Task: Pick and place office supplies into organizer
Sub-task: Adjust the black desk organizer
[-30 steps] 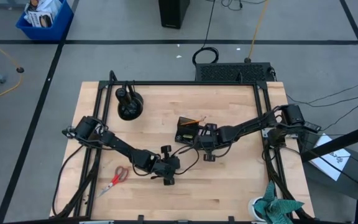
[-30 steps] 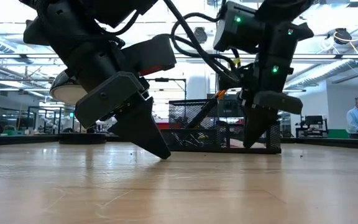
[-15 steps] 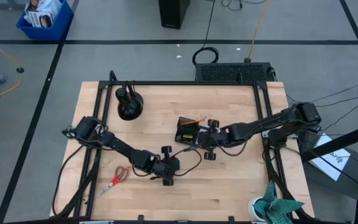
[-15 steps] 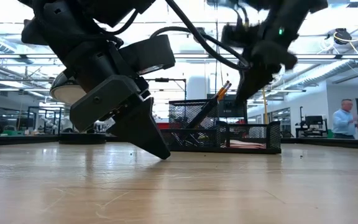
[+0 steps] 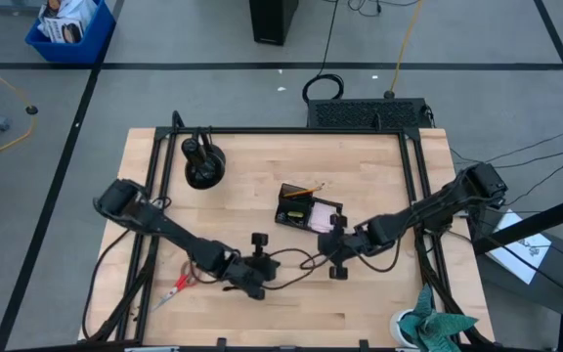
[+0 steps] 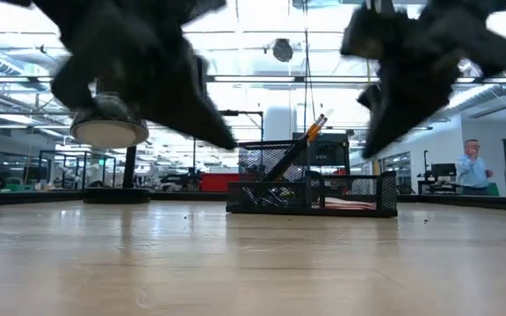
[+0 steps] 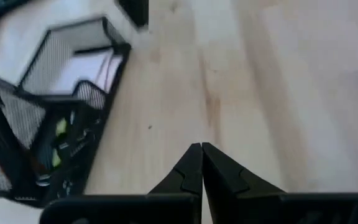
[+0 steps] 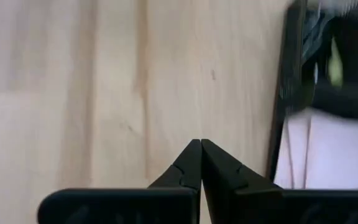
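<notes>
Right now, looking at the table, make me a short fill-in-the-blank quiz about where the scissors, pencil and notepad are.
1. The red-handled scissors lie on the ____, outside the organizer.
2. The orange pencil stands tilted inside the ____.
3. The pink notepad lies in the organizer, and the fingers of the right gripper beside it are ____.

Missing words: table; organizer; shut

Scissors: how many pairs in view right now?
1. The red-handled scissors lie on the table near its front-left corner, partly under the left arm. Another pair could be hidden in the organizer; none shows.
</notes>
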